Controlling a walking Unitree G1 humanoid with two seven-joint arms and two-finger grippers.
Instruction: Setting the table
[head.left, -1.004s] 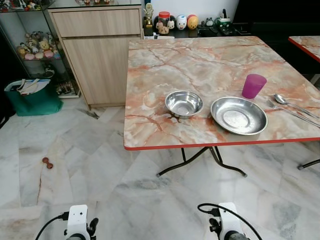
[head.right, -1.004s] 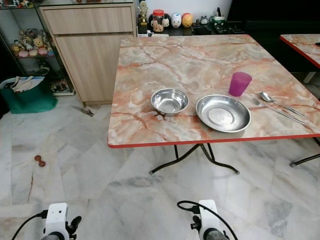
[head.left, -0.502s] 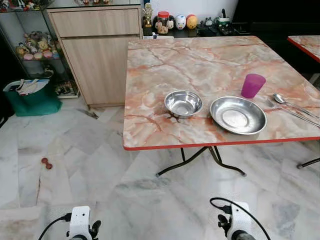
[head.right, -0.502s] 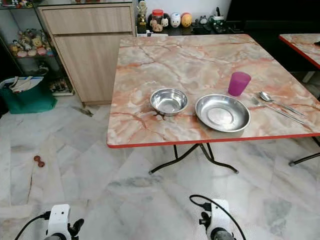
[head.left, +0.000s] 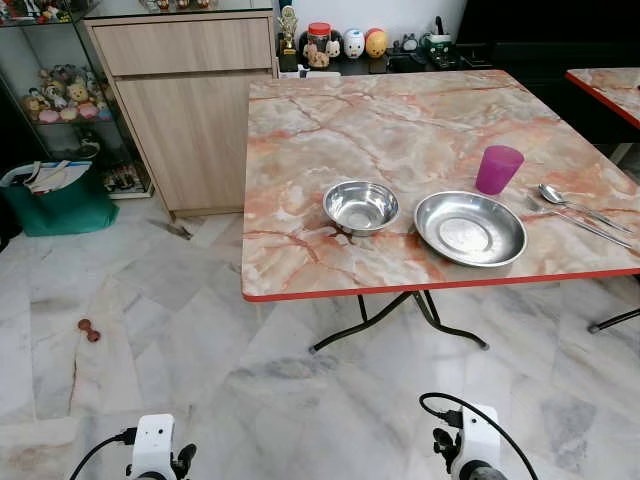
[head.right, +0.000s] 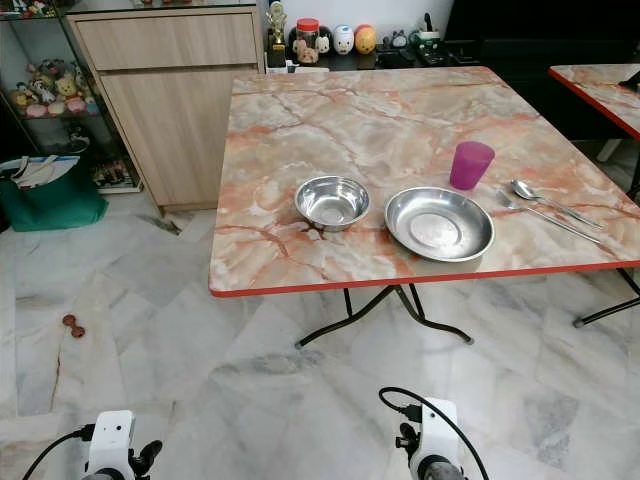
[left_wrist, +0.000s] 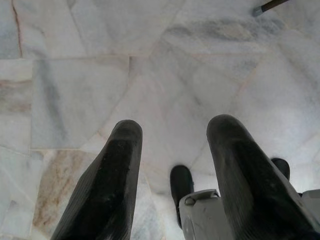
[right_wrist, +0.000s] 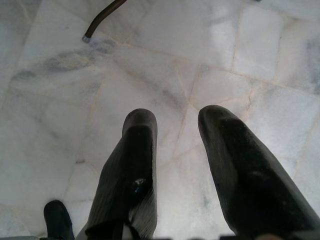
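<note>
On the orange marble-patterned table a small steel bowl sits near the front edge, with a wider steel plate to its right. A purple cup stands behind the plate. A spoon and a fork lie at the table's right edge. Both arms hang low over the floor, well short of the table. My left gripper is open over bare tiles, and my right gripper is open too, with nothing between the fingers of either.
White marble floor lies between me and the table. Black folding table legs stand under it. A wooden cabinet is at the back left, a glass shelf of figurines and a green bag further left. A second table's corner is at right.
The whole picture has shifted slightly, so the camera has moved: the table sits a little further to the left. The tableware has kept its places.
</note>
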